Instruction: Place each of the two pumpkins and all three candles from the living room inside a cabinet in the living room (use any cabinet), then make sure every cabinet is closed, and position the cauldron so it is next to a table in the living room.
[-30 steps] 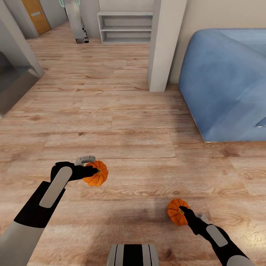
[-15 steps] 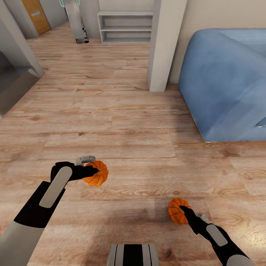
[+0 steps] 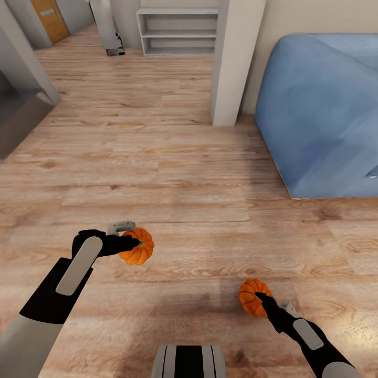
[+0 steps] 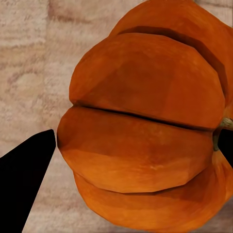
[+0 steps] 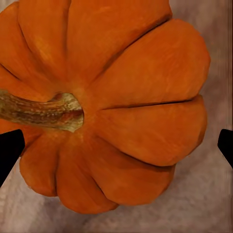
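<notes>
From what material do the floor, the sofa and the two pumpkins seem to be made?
Floor: looks like wood planks, light brown with grain, knots and board seams, faint sheen. Sofa: apparently soft blue fabric, matte, with gentle folds. Left pumpkin and right pumpkin: matte orange ribbed skin like real squash; the right wrist view shows a rough brownish stem. Being rendered, real or plastic stays open.

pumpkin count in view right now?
2. One pumpkin sits in the left gripper, held above the wood floor. The other pumpkin is in the right gripper, nearer the robot. Others could be out of frame.
</notes>
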Available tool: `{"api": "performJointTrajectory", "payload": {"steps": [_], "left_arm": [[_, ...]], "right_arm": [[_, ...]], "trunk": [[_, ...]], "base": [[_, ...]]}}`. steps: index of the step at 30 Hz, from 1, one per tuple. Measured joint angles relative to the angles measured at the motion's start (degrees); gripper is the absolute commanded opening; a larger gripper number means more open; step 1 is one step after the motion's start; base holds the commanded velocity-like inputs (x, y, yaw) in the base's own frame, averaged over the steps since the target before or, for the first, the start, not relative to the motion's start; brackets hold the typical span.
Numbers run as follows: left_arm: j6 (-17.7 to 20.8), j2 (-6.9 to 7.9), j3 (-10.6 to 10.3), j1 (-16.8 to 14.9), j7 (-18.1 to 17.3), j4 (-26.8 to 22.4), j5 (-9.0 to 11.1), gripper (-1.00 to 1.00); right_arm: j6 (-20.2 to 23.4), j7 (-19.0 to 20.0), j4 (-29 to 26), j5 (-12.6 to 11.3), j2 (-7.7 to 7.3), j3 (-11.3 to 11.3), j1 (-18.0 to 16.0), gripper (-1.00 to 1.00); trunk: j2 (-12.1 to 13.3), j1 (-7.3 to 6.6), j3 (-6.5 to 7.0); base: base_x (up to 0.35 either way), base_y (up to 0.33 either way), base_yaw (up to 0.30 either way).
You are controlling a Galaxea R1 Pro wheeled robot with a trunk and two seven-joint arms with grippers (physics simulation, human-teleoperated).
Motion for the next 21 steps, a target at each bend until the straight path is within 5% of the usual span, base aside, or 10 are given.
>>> {"api": "performJointTrajectory", "payload": {"steps": [21], "left_arm": [[-0.02,0.0,0.0,-0.01,0.0,0.08,-0.06,-1.0]], "right_arm": [[0.04,0.21,-0.75,-1.05,0.01,0.04,-0.03,1.0]], "trunk": [[-0.1,0.16,-1.55]], "base": [[0.0,0.0,0.0]]}}
